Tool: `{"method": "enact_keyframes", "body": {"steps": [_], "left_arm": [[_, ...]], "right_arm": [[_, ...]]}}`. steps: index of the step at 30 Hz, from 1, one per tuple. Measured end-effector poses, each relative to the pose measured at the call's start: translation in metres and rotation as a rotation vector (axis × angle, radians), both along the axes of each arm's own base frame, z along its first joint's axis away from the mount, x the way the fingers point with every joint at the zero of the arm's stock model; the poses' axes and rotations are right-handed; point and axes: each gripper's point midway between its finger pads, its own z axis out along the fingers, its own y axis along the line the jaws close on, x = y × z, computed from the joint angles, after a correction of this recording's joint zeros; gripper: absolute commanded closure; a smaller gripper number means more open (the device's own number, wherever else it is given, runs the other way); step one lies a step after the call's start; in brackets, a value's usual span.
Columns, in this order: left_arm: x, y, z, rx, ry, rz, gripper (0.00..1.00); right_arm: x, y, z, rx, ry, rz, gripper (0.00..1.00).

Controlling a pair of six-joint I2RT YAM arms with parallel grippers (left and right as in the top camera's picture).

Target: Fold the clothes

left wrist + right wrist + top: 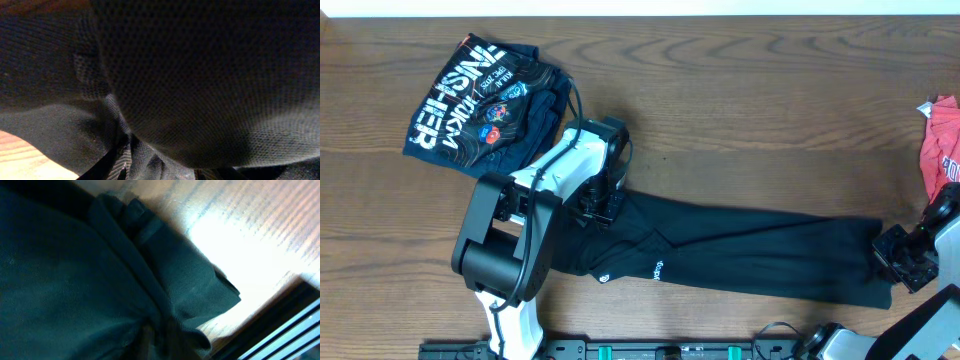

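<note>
A black T-shirt (740, 250) lies pulled out into a long band across the wooden table (770, 100), with small white marks near its lower left. My left gripper (598, 208) is at the shirt's left end, part open in bunched black fabric (200, 75) that fills the left wrist view and hides most of the jaws (165, 170). My right gripper (892, 262) sits at the shirt's right end. In the right wrist view, folds of dark cloth (75, 280) gather into its jaws (160, 340), which look shut on the cloth, though this part is blurred.
A folded navy printed garment (485, 100) lies at the back left, just behind the left arm. A red garment (942, 145) shows at the right edge. A black rail (650, 350) runs along the table's front edge, close to the right gripper.
</note>
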Motion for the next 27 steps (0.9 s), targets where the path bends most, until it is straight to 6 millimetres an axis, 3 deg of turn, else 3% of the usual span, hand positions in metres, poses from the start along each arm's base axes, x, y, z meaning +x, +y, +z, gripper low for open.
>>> {"method": "enact_keyframes", "body": {"steps": [7, 13, 15, 18, 19, 27], "left_arm": [[0.0, 0.0, 0.0, 0.0, 0.0, 0.0, 0.59], [0.0, 0.0, 0.0, 0.0, 0.0, 0.0, 0.58], [0.0, 0.0, 0.0, 0.0, 0.0, 0.0, 0.58], [0.0, 0.0, 0.0, 0.0, 0.0, 0.0, 0.58], [0.0, 0.0, 0.0, 0.0, 0.0, 0.0, 0.58], [0.0, 0.0, 0.0, 0.0, 0.0, 0.0, 0.58]], "right_arm": [[0.0, 0.001, -0.006, 0.001, -0.009, 0.0, 0.54], [-0.021, 0.022, -0.031, 0.059, 0.034, -0.002, 0.54], [-0.026, 0.027, -0.038, 0.068, 0.04, -0.001, 0.62], [-0.03, 0.032, -0.044, 0.083, 0.042, 0.001, 0.95], [-0.03, 0.032, -0.044, 0.085, 0.042, 0.001, 0.99], [-0.028, 0.034, -0.035, 0.107, 0.045, 0.006, 0.99]]}}
